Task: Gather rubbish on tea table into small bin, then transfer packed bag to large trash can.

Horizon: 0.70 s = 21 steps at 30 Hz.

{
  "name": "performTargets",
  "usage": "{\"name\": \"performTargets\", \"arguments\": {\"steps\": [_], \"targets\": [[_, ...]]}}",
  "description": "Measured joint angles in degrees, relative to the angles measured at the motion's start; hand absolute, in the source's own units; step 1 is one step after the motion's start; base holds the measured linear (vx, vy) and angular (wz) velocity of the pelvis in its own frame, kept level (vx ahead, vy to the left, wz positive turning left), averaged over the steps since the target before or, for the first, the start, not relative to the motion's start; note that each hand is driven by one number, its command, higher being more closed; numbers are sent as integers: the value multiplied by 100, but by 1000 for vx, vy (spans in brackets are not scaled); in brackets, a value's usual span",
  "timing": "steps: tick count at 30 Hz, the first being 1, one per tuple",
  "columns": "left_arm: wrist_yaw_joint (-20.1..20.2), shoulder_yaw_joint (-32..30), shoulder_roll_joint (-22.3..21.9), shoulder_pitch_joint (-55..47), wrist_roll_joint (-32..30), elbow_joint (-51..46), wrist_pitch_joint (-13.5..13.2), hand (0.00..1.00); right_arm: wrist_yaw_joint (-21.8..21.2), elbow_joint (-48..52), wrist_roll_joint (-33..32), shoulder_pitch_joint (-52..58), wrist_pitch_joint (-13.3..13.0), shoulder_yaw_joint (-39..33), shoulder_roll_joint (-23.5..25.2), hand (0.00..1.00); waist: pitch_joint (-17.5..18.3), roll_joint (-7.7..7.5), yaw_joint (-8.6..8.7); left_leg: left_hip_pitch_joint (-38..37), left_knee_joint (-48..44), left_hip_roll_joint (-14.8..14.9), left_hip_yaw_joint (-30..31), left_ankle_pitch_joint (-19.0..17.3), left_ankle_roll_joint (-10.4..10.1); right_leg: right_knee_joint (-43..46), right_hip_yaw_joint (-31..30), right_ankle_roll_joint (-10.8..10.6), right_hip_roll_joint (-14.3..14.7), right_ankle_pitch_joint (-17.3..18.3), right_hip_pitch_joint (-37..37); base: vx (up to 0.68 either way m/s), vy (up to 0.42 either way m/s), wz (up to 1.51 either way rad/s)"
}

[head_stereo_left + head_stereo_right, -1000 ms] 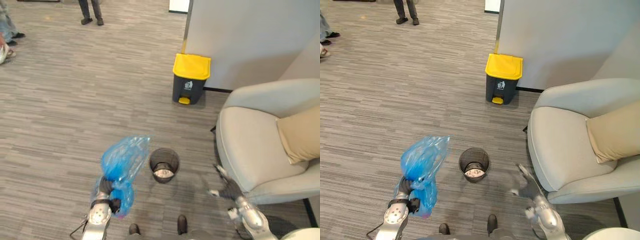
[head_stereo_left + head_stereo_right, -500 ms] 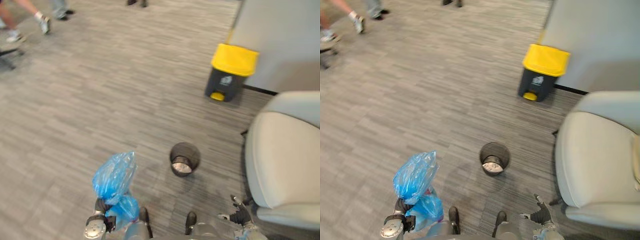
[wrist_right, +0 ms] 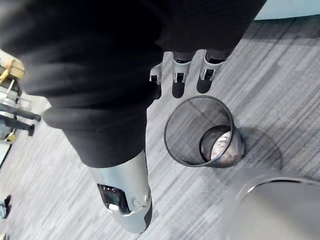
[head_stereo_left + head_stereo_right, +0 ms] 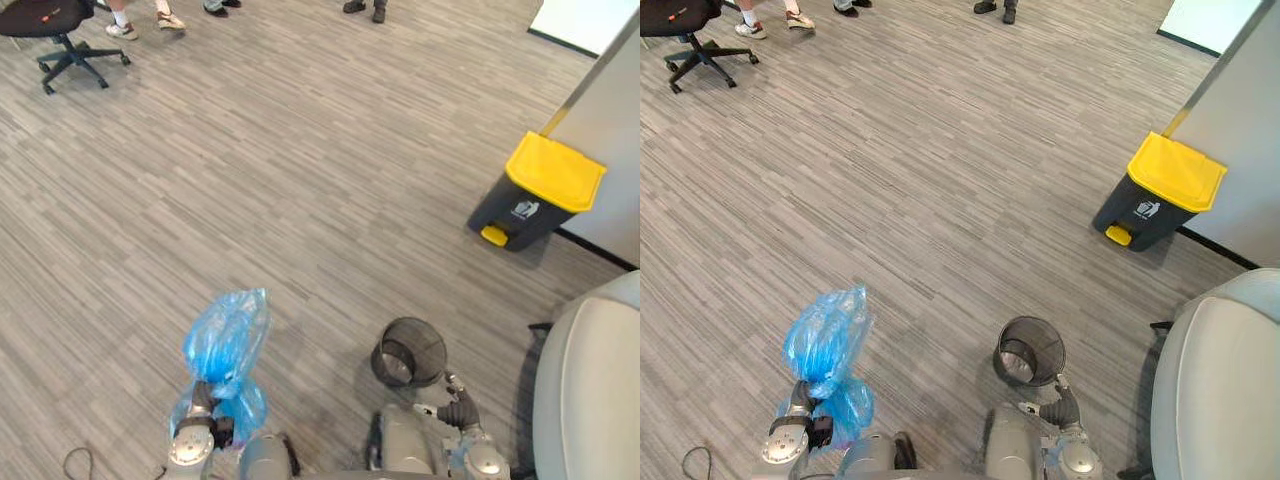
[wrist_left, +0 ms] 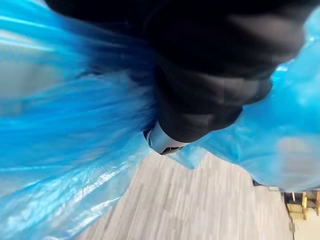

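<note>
Swinging the head camera round since a second ago, sliding the large trash can from 12 o'clock out to 2 o'clock and bringing an office chair in at 10 o'clock, without shifting the things themselves. Clutching the blue bag by its neck at 7 o'clock with the left hand, fingers curled round the bunched plastic. Hanging the right hand at 5 o'clock, just beside the small bin, fingers relaxed and grasping nothing. Judging the gathering and bagging as done, with the blue bag already out of the small bin. Leaving the last leg: carrying the blue bag across the floor to the large trash can, well apart and lid down, then opening it and dropping the load in.
</note>
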<state>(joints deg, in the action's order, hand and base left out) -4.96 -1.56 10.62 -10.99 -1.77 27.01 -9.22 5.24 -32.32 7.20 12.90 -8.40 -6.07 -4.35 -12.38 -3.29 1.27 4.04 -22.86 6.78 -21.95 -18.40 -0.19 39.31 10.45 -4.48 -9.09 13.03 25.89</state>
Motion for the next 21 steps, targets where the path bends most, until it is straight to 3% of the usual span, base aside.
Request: {"name": "performTargets", "arguments": {"steps": [2, 3, 4, 5, 7, 8, 9, 10, 11, 13, 15, 17, 18, 19, 20, 21], "targets": [[0, -7, -90, 183, -3, 71, -1, 100, 0, -179, 1, -29, 7, -12, -20, 0, -54, 5, 112, -270, 159, -133, 148, -105, -93, -1320, 349, 278, 106, -540, 23, 466, -57, 56], [1, -8, -116, 242, -5, 120, -1, 100, -1, -270, 2, -38, 12, -15, -42, 0, -43, 24, 146, -369, 235, -135, 227, -116, -154, -1481, 388, 406, 143, -876, -47, 539, -65, 49], [3, -2, -152, 339, -13, 218, -2, 100, -2, -398, 3, -33, 26, -40, -75, 0, 22, 107, 156, -605, 594, -131, 333, -33, -314, -1553, 461, 707, 216, -1275, -178, 595, -59, 44], [3, 6, -169, 354, -22, 226, -7, 100, 1, -396, 3, -38, 45, -94, -64, 0, 69, 203, 151, -800, 915, -101, 388, 148, -568, -1300, 556, 893, 212, -1033, -192, 613, -70, 39], [-2, 25, -310, 469, -59, 231, 3, 100, -16, -254, -1, -75, 90, -94, -86, 0, 23, 238, 260, -894, 745, -53, 478, 404, -796, -745, 765, 1073, 47, -707, -218, 575, -177, 33], [-1, -30, -483, 442, -59, 235, -5, 100, -32, -95, -4, -44, 76, -102, -119, 0, -19, 348, 302, -890, -192, 249, 458, 470, -827, -498, 1020, 895, 218, -355, -365, 531, -349, 12], [0, -60, -511, 314, -65, 197, -19, 100, -37, 30, -12, 29, 73, -54, -86, 0, 23, 335, 256, -566, -1508, 506, 469, 682, -768, -1261, 1103, 1157, 460, -403, -900, 386, -323, -43], [5, -59, -679, 269, -85, 209, -10, 100, -37, 87, -25, -14, 55, 9, -145, 0, 55, 527, 152, 14, -2990, 994, 711, 1077, -548, -1498, 971, 1265, 845, -294, -1253, 536, -216, -124], [3, -69, -732, 258, -113, 201, -8, 100, -20, 103, -57, -158, 20, 25, -159, 0, 92, 596, -11, 650, -4054, 1156, 840, 921, -535, -1723, 634, 1316, 1107, -256, -1523, 630, -90, -160], [-13, -76, -694, 299, -112, 195, -15, 100, -14, 116, -104, -241, -7, 30, -43, 0, 41, 370, -91, 1258, -4259, 1101, 815, 846, -455, -2031, 269, 1304, 1137, -267, -1865, 589, -52, -115], [-2, -82, -707, 312, -113, 148, -18, 100, 16, 117, -110, -250, -1, 10, -24, 0, -15, 140, -240, 1671, -3089, 907, 825, 705, -223, -2553, -444, 1300, 1135, -268, -2554, 494, 29, -129], [-3, -78, -719, 275, -112, 148, -18, 100, 52, 123, -106, -322, -5, 5, -72, 0, -6, 135, -350, 1768, -2036, 769, 1085, 718, -247, -2721, -895, 1272, 1146, -253, -2763, 427, 161, -168], [-6, -97, -735, 266, -112, 140, -20, 100, 87, 126, -102, -346, -9, -62, -85, 0, 48, 152, -416, 1718, -860, 586, 1419, 900, -383, -2747, -1250, 976, 1145, -92, -2851, 468, 250, -178], [-7, -111, -766, 252, -113, 142, -19, 100, 91, 125, -100, -344, -6, -106, -105, 0, 100, 243, -416, 1720, -371, 563, 1549, 1213, -361, -2738, -1400, 826, 1199, -8, -2886, 579, 387, -157], [-5, -83, -843, 175, -113, 146, -19, 100, 91, 106, -99, -310, 1, -192, -199, 0, 237, 494, -361, 1746, 186, 579, 1685, 1891, -328, -2684, -1604, 593, 1347, 153, -2920, 377, 328, -81], [-2, -71, -807, 231, -115, 178, -15, 100, 93, 0, -95, -287, 26, -249, -107, 0, 270, 368, -306, 1708, 9, 582, 1579, 1661, -399, -2589, -1727, 531, 1281, 317, -2935, 453, 359, -67]]}}
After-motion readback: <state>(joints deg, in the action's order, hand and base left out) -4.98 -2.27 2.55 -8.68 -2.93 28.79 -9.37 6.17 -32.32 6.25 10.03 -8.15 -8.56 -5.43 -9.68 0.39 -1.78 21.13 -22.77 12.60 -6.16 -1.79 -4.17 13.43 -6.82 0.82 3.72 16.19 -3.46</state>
